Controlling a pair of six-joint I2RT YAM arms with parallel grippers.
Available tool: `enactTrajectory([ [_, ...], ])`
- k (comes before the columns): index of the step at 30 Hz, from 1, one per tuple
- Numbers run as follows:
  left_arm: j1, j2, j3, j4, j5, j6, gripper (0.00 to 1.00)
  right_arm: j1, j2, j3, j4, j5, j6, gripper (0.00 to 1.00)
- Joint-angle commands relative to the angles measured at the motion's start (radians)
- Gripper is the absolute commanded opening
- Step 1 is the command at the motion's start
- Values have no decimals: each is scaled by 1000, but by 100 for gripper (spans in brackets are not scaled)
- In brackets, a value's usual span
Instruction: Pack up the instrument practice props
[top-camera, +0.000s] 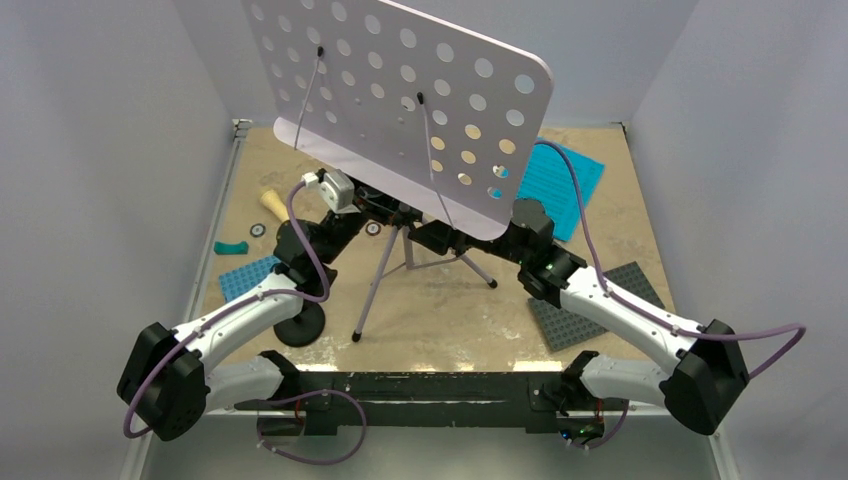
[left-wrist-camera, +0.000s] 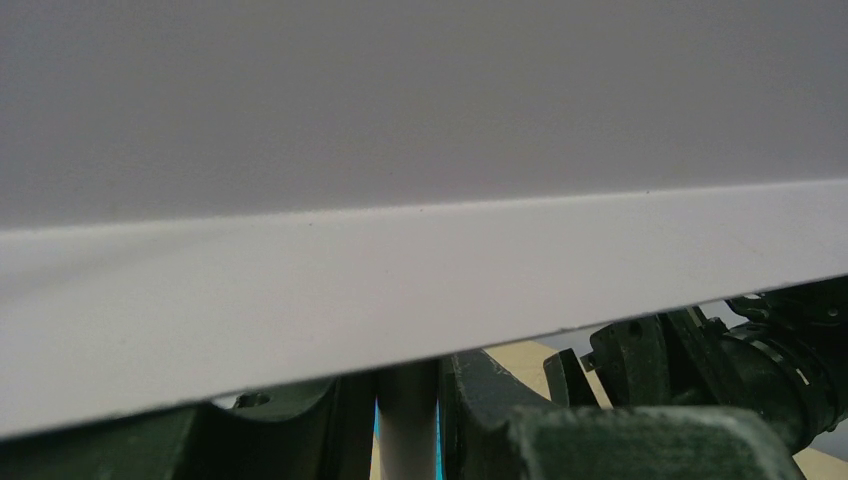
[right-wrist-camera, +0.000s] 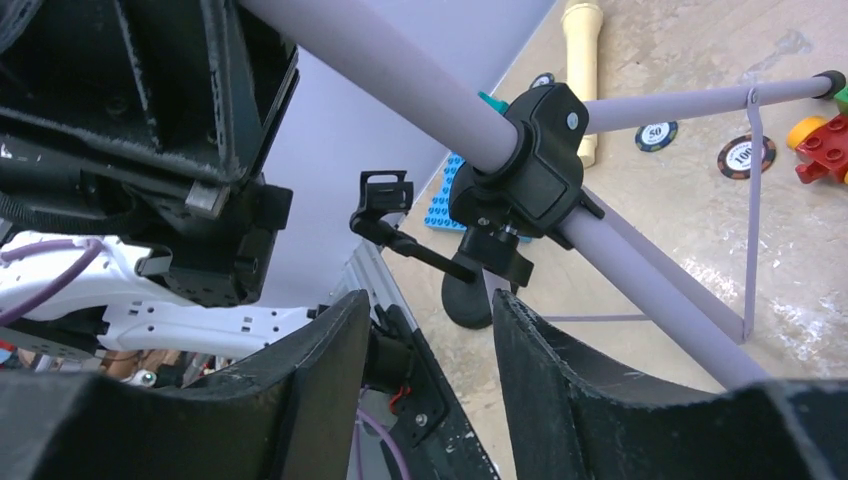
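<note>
Left fingers clamp stand pole; right fingers part-open near collar clamp. Line up on it before squeezing; hold pole steady.

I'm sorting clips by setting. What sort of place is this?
Probably a robot test booth, not a music room: blank walls box in a table, a left arm and right arm are bolted at its edge, with a music stand between them.
</note>
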Motion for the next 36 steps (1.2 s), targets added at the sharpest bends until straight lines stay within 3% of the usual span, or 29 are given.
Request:
enactTrajectory([
  [1, -9, 12, -1, -100, -56, 63, 0, 5, 4, 87, -43, 48, -49, 50],
  [7, -21, 13, -1, -113, -59, 71, 0, 11, 35, 86, -69, 123, -207, 47],
  [18, -35, 18, 4, -125, -63, 77, 0, 35, 96, 123, -64, 153, -315, 43],
  [23, -49, 23, 10, -135, -68, 82, 0, 59, 105, 76, 57, 202, -423, 26],
  [27, -58, 24, 11, -143, -75, 88, 0, 65, 120, 49, 120, 234, -526, 18],
  [30, -63, 22, 9, -147, -78, 89, 0, 67, 122, 15, 192, 246, -606, 1],
  [36, -68, 26, 4, -147, -80, 81, 0, 84, 129, -92, 392, 322, -833, 0],
])
